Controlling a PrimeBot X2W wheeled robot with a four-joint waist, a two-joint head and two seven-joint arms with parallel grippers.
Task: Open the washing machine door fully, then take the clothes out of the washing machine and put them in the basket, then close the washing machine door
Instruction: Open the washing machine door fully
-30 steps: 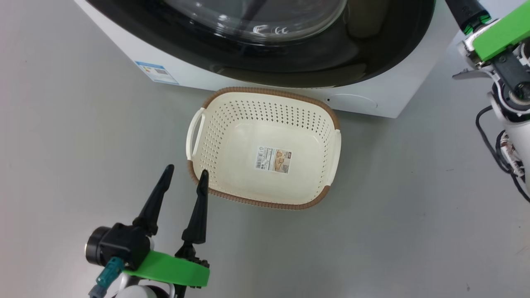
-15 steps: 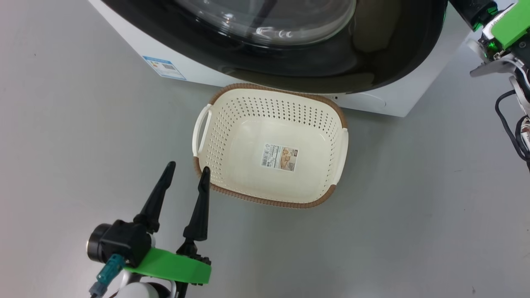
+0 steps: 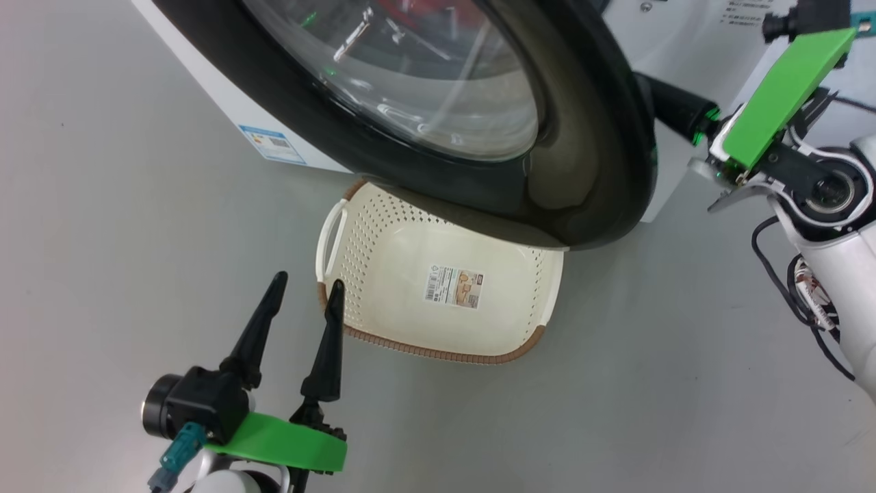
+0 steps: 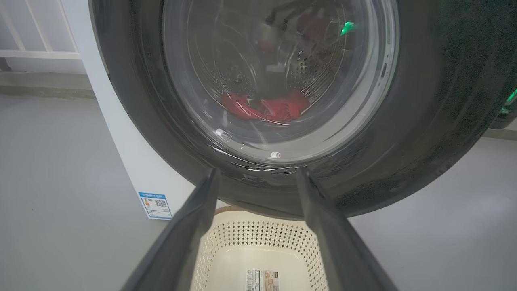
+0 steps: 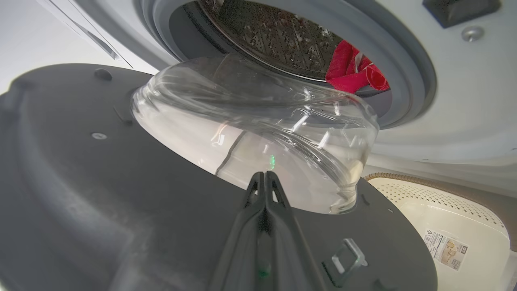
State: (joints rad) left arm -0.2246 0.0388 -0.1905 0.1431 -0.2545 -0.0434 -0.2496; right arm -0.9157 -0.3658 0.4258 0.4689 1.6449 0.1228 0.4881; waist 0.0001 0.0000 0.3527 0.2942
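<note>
The washing machine door (image 3: 582,137) stands partly open, its black ring hanging over the far half of the basket (image 3: 438,352). My right gripper (image 5: 264,176) is shut with nothing in it, its tips against the door's inner grey face below the glass bowl. In the head view its dark fingers (image 3: 674,106) reach behind the door's edge. Red clothes (image 5: 351,72) lie in the steel drum of the washing machine (image 3: 684,34), and they also show through the glass as clothes (image 4: 266,109). My left gripper (image 3: 306,282) is open just left of the basket's near corner.
A blue label (image 3: 274,142) sits low on the machine's white front. Bare grey floor surrounds the basket. My right arm's white forearm and cables (image 3: 821,287) hang at the right. A white railing (image 4: 36,36) stands behind the machine on the left.
The door has swung outward over the basket, with my right gripper now behind its edge. The head camera has shifted too. My left gripper has stayed open in place.
</note>
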